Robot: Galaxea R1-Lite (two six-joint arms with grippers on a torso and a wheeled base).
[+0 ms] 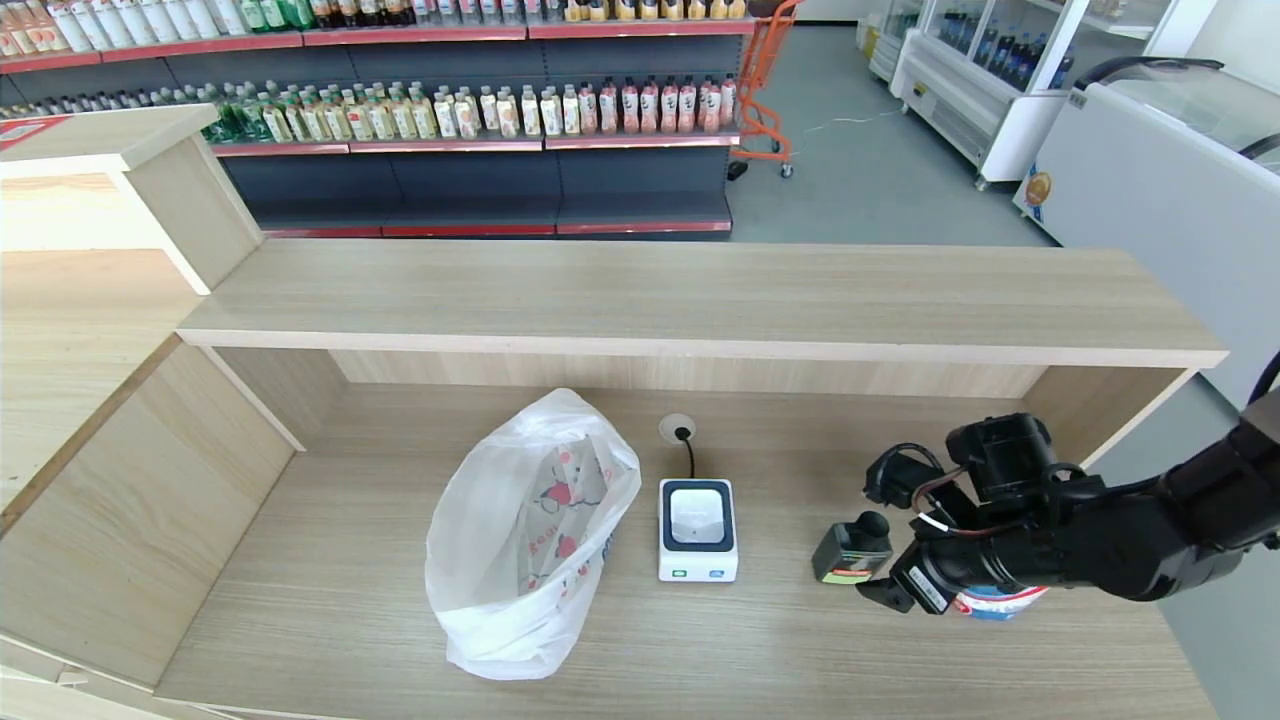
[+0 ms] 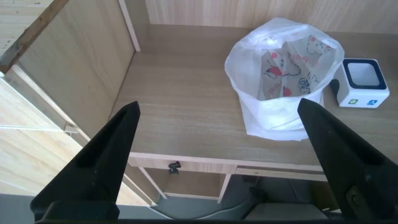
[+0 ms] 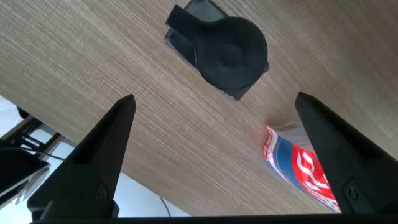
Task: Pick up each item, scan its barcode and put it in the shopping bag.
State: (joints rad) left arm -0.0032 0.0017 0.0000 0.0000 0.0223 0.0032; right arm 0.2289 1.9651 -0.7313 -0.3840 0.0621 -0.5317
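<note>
Checkout desk (image 1: 330, 600); R gripper (image 3: 216, 102) low over two items at its right end.

Desk sunk btwn a slanted side panel (image 1: 130, 520) on the left & a raised ledge (image 1: 700, 290) at the back; front edge open; wide bare wood left of the shopping bag (image 1: 500, 560), which stands open-mouthed centre-left w/ only its own print showing inside; scanner (image 1: 697, 528) just beside bag on its right; bare strip btwn scanner & dark container (image 1: 848, 555), upright w/ round black cap; red-blue pack (image 1: 1000, 603) near it, partly under R arm; R arm comes in from desk's right edge, wrist low, jaws apart, container ahead of the tips, untouched; L gripper (image 2: 219, 104) high over front-left edge, jaws wide apart.
</note>
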